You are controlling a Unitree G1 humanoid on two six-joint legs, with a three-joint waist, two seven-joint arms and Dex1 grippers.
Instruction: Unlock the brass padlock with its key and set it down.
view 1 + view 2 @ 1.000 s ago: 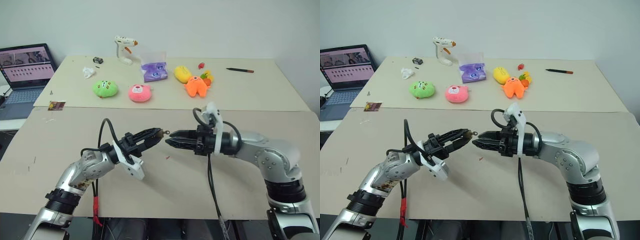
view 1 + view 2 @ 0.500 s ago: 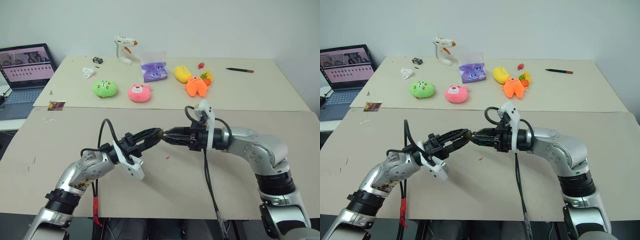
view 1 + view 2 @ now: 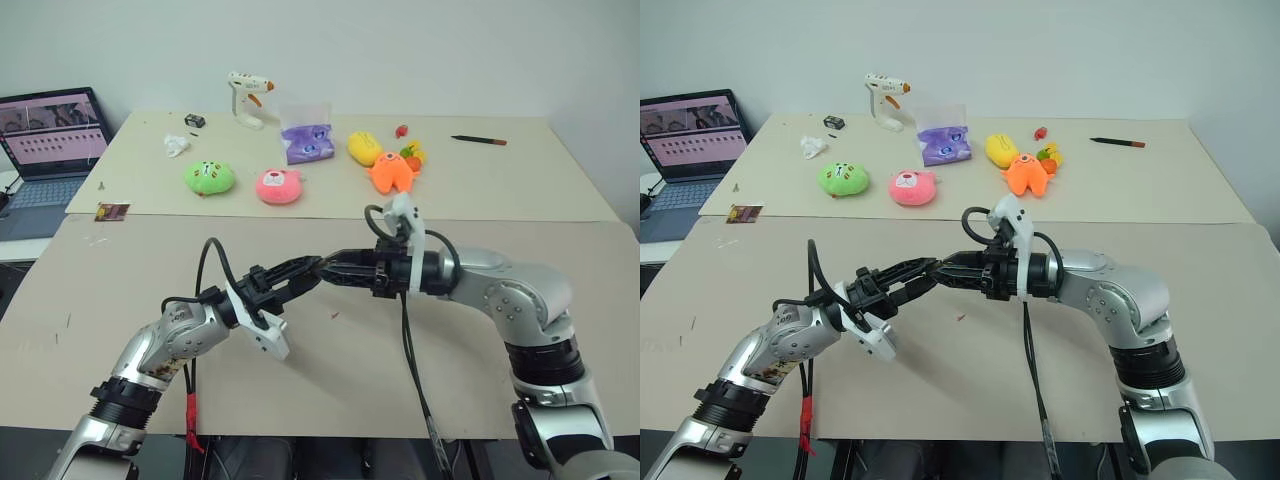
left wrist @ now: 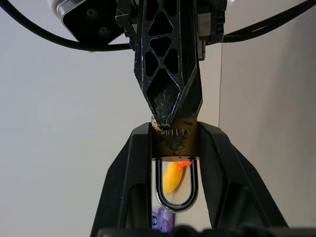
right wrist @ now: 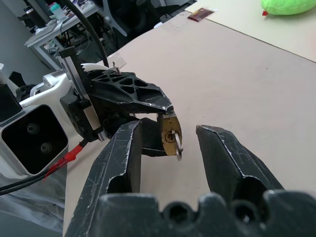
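Note:
The brass padlock (image 5: 170,134) is pinched between the fingertips of my left gripper (image 3: 308,268), above the near table. In the left wrist view its body (image 4: 174,140) sits across the fingers, with the silvery shackle (image 4: 177,200) pointing back toward the wrist. The key (image 5: 178,151), small and silvery, sticks out of the padlock's bottom. My right gripper (image 5: 168,127) faces the left one tip to tip. It is open, with one finger (image 5: 123,158) on each side of the key and padlock end, touching neither.
On the far table lie a green plush (image 3: 210,177), a pink plush (image 3: 280,186), a yellow plush (image 3: 365,148), an orange plush (image 3: 393,170), a glue gun (image 3: 247,97), a purple bag (image 3: 307,140) and a pen (image 3: 480,140). A laptop (image 3: 50,140) stands at far left.
My right gripper has slid left toward the left gripper, closing the gap, so its open fingers now flank the padlock's end. The left gripper and padlock have stayed still.

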